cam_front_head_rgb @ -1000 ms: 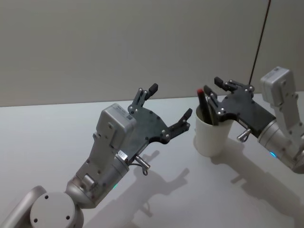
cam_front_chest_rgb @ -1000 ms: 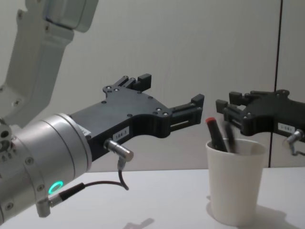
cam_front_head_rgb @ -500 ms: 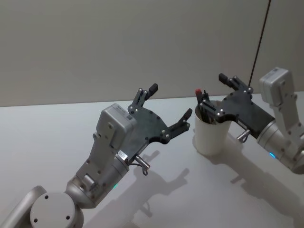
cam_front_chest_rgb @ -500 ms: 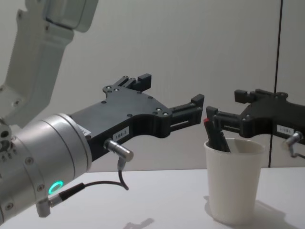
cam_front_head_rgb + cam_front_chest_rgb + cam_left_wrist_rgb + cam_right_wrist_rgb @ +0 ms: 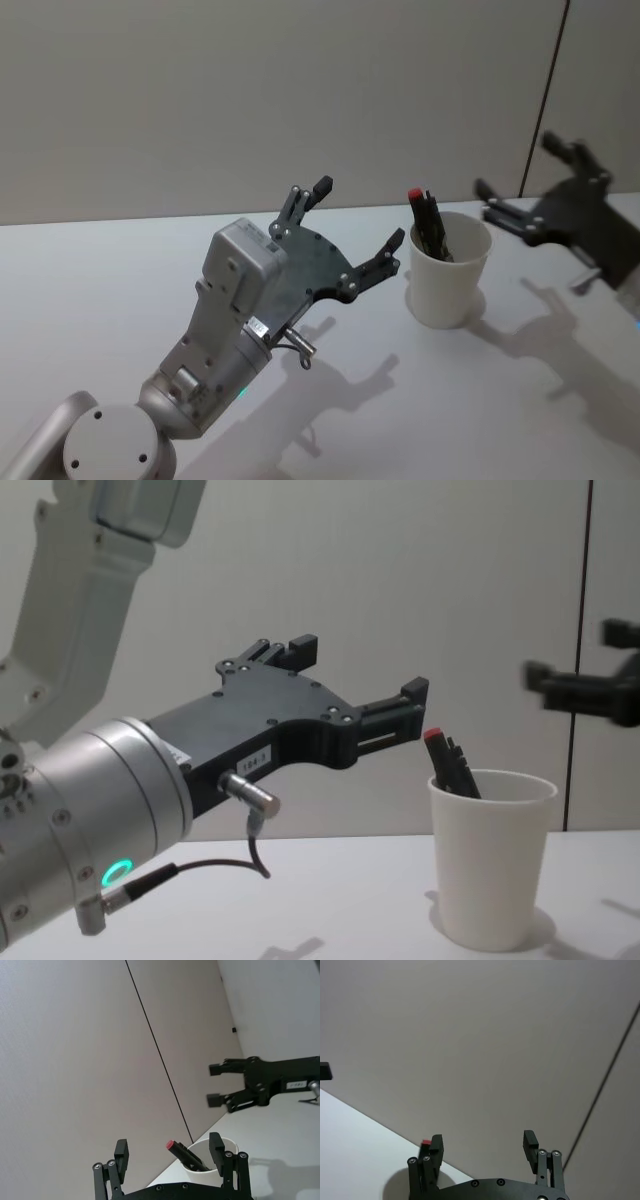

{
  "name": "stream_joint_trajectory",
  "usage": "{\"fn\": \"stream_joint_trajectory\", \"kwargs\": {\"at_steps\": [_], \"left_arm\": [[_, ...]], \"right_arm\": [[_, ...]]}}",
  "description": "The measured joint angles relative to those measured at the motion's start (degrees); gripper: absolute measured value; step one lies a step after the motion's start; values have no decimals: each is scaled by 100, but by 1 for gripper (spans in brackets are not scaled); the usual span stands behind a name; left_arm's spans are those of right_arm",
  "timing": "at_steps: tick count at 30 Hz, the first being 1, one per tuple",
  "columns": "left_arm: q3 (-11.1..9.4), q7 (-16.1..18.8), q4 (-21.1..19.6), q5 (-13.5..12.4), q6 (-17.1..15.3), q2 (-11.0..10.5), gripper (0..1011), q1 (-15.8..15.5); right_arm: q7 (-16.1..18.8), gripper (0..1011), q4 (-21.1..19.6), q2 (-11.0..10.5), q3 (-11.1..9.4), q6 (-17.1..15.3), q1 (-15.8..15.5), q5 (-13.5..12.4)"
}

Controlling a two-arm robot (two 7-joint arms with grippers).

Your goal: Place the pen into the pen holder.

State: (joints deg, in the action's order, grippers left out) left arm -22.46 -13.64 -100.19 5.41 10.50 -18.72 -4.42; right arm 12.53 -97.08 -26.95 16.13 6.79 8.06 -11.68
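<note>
The pen holder [image 5: 448,272] is a white paper cup standing on the table, seen too in the chest view [image 5: 490,865]. A dark pen [image 5: 426,224] with a red cap leans inside it, its top above the rim [image 5: 448,764] [image 5: 186,1154]. My right gripper [image 5: 515,165] hangs open to the right of the cup and clear of it, holding nothing [image 5: 578,655] [image 5: 483,1141] [image 5: 215,1085]. My left gripper [image 5: 360,212] is open and empty, held in the air just left of the cup [image 5: 360,667] [image 5: 169,1146].
The light grey table [image 5: 120,290] runs back to a plain wall [image 5: 200,90] close behind the cup. A dark vertical seam [image 5: 545,95] marks the wall at the right.
My right gripper opened, let go of the pen over the cup, and drew back to the right. The pen now rests in the cup. The left arm has not moved.
</note>
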Motion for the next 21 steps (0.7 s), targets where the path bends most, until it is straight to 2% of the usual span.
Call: {"fn": "stream_joint_trajectory", "kwargs": {"at_steps": [6,13,21], "left_arm": [[3,1,1,0,-1,-2,1001,0],[-36,121,65,47,-108,-31,1001,-89],[-154,559,303,256,-488,-138,1001,-395]], "right_arm": [[-271,1002,-281,-438,-271,84,-394,-357],[-305,1001,-286,-344,-268,27,-422,-356],[-520,1001,-335,68,-288,-306,-596,-402]]}}
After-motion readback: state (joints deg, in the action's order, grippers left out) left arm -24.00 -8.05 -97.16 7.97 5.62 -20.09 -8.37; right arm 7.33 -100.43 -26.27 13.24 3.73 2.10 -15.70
